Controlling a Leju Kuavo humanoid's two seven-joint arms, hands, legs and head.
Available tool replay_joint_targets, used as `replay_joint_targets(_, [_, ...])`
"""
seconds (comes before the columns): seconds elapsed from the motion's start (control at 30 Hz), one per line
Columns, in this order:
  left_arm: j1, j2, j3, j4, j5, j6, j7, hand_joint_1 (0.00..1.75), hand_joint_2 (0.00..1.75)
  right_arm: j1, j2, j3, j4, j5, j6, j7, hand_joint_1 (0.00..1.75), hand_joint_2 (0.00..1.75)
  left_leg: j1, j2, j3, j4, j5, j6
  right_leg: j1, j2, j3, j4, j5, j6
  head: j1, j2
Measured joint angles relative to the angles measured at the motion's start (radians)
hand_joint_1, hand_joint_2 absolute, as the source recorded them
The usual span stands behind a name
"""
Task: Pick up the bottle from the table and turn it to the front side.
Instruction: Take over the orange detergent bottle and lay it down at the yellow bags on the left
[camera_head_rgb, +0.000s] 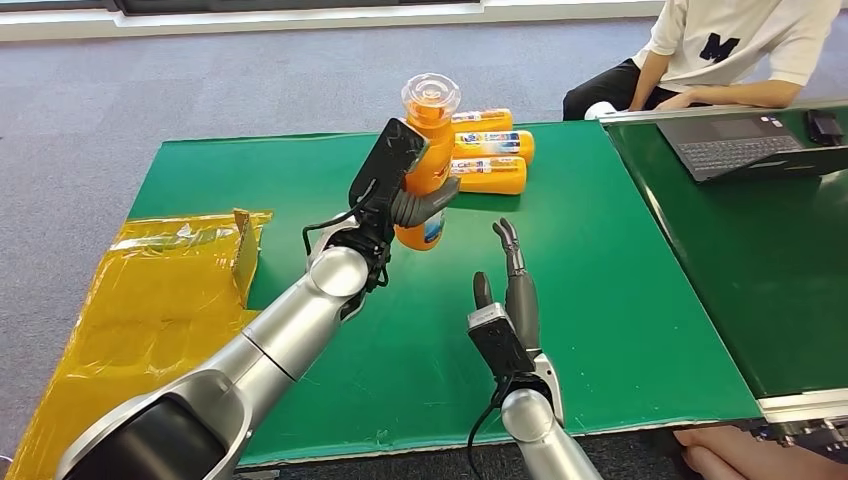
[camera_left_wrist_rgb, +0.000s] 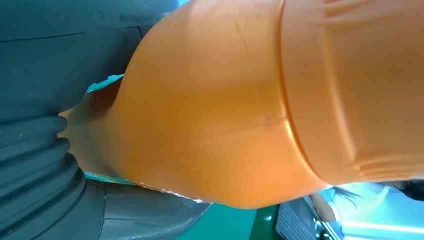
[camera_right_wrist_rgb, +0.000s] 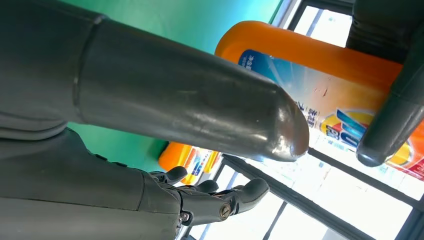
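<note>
Glossy orange plastic bottle (camera_head_rgb: 428, 150), clear-capped with a blue-and-white label of unreadable print, gripped upright above the green table (camera_head_rgb: 600, 290) by left hand (camera_head_rgb: 405, 190); right hand (camera_head_rgb: 510, 290) nearby, fingers apart, holding nothing; three matching bottles (camera_head_rgb: 487, 146) lying behind.

Bottle (camera_left_wrist_rgb: 225, 100) is filling most of the left wrist view: smooth orange plastic, its rounded body meeting a wider banded section along a moulded seam. Left hand (camera_left_wrist_rgb: 45, 165) is pressing against it; the ribbed grey cover and a thick grey thumb (camera_left_wrist_rgb: 150, 212) are touching the orange surface, with the thumb lying along the lower edge of the rounded part. Slivers of green table (camera_left_wrist_rgb: 235, 222) are showing past the thumb. A laptop (camera_left_wrist_rgb: 295, 225) is lying beyond that, blurred, and a person's arm (camera_left_wrist_rgb: 325, 207) is reaching next to it.
</note>
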Motion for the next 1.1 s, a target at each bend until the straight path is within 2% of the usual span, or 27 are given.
replay_joint_targets(0.17, [0.000, 0.025, 0.001, -0.002, -0.115, 0.024, 0.000, 1.75, 1.75, 0.009, -0.006, -0.005, -0.001, -0.006, -0.009, -0.002, 0.00, 0.00, 0.000, 0.000, 0.000, 0.000, 0.000, 0.000, 0.000, 0.000, 0.000, 0.000, 0.000, 0.000, 0.000, 0.000])
replay_joint_targets(0.3, [0.000, 0.062, 0.003, -0.014, -0.198, 0.035, 0.002, 1.75, 1.75, 0.020, -0.012, -0.011, -0.002, -0.009, -0.012, -0.003, 0.00, 0.00, 0.000, 0.000, 0.000, 0.000, 0.000, 0.000, 0.000, 0.000, 0.000, 0.000, 0.000, 0.000, 0.000, 0.000])
replay_joint_targets(0.57, [0.000, 0.101, 0.011, -0.027, -0.236, 0.042, 0.005, 1.75, 1.75, 0.031, -0.018, -0.014, -0.009, -0.009, -0.012, -0.003, 0.00, 0.00, 0.000, 0.000, 0.000, 0.000, 0.000, 0.000, 0.000, 0.000, 0.000, 0.000, 0.000, 0.000, 0.000, 0.000])
replay_joint_targets(0.7, [0.001, 0.120, 0.013, -0.040, -0.316, 0.048, 0.008, 1.75, 1.75, 0.040, -0.020, -0.017, -0.020, -0.006, -0.013, -0.003, 0.00, 0.00, 0.000, 0.000, 0.000, 0.000, 0.000, 0.000, 0.000, 0.000, 0.000, 0.000, 0.000, 0.000, 0.000, 0.000])
replay_joint_targets(1.1, [0.049, 0.230, 0.072, -0.112, -0.610, 0.057, 0.017, 1.75, 1.75, 0.110, -0.026, -0.060, -0.077, 0.030, -0.019, 0.000, 0.00, 0.00, 0.000, 0.001, 0.000, 0.000, 0.000, 0.000, 0.000, 0.001, 0.000, 0.000, 0.000, 0.000, 0.000, 0.000])
